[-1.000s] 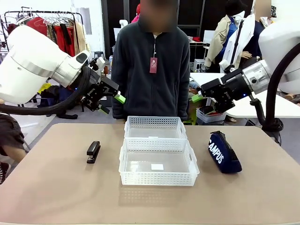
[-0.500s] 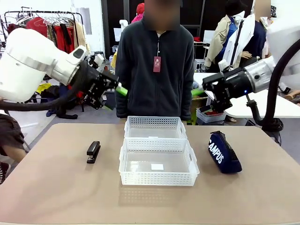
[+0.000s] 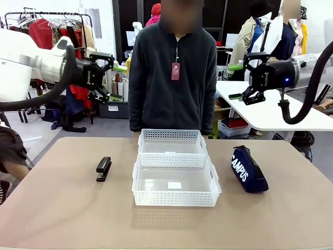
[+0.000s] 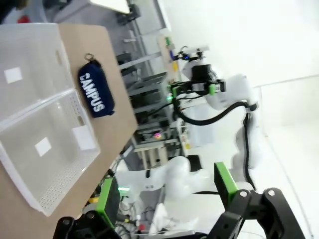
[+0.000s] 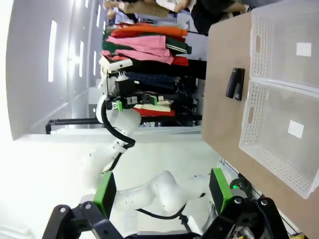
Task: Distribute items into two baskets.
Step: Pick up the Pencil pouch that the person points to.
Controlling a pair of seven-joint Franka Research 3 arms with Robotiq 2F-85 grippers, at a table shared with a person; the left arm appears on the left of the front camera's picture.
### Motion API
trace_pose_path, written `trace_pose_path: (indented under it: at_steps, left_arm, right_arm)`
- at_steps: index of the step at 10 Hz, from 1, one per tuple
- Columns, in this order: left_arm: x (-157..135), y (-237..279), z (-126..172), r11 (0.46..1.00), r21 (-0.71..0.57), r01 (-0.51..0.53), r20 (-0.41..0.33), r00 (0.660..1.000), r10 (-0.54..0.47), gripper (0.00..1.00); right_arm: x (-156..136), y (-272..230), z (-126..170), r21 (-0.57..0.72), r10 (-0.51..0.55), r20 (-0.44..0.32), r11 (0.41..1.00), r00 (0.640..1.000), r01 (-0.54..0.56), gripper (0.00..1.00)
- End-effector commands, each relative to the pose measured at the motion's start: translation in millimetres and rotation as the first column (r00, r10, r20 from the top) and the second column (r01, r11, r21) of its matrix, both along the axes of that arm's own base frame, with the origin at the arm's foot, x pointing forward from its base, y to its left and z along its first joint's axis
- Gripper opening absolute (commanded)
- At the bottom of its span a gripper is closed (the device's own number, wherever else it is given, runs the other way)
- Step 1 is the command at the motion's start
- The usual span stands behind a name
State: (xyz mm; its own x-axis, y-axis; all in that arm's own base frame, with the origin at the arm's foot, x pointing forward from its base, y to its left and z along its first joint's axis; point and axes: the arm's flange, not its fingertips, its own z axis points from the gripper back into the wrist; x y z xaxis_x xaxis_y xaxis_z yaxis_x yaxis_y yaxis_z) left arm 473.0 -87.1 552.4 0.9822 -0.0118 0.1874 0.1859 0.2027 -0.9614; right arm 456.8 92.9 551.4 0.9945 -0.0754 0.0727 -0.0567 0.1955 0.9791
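Observation:
A small black stapler lies on the table's left part, also seen as the stapler beside the baskets. At the right lies a navy pouch with white "CAMPUS" lettering, the same pouch. Two translucent-white lattice baskets stand end to end in the middle: the near basket and the far basket. My left gripper hangs open high above the table's left side, empty. My right gripper is open and empty high at the right. In each wrist view the own gripper has its pads wide apart.
A person in a dark fleece stands at the table's far edge, right behind the baskets, between the two raised grippers. A white table stands behind at the right and a clothes rack at the back left.
Both arms have lifted. The grippers now sit higher, level and farther apart. The stapler, pouch and baskets have not moved.

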Motion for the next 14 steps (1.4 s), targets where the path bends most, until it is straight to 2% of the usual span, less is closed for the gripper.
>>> trace_pose_path:
  at_steps: [1,6,10,12,13,14]
  left_arm:
    - [14,12,3,0.996,-0.091,-0.014,-0.054,0.998,0.009,1.0]
    - [21,32,-8,0.99,-0.135,-0.04,-0.075,0.997,0.031,1.0]
    - [20,41,-9,0.988,-0.14,-0.061,-0.073,0.996,0.051,1.0]
    - [20,40,-11,0.991,-0.133,-0.017,-0.069,0.998,0.008,1.0]
    - [22,40,-14,0.993,-0.106,-0.06,-0.076,0.996,0.052,1.0]
    - [22,40,-14,0.993,-0.106,-0.06,-0.076,0.996,0.052,1.0]
  right_arm:
    - [21,-11,2,0.062,-0.019,-0.036,0.998,0.999,0.021,1.0]
    - [51,-49,-16,0.123,0.038,-0.049,0.992,0.998,-0.032,1.0]
    - [56,-57,-18,0.137,0.046,-0.021,0.99,0.999,-0.043,1.0]
    - [54,-57,-19,0.124,0.023,-0.008,0.992,1.0,-0.022,1.0]
    - [51,-56,-23,0.103,0.036,-0.043,0.994,0.998,-0.032,1.0]
    - [51,-56,-23,0.103,0.036,-0.043,0.994,0.998,-0.032,1.0]
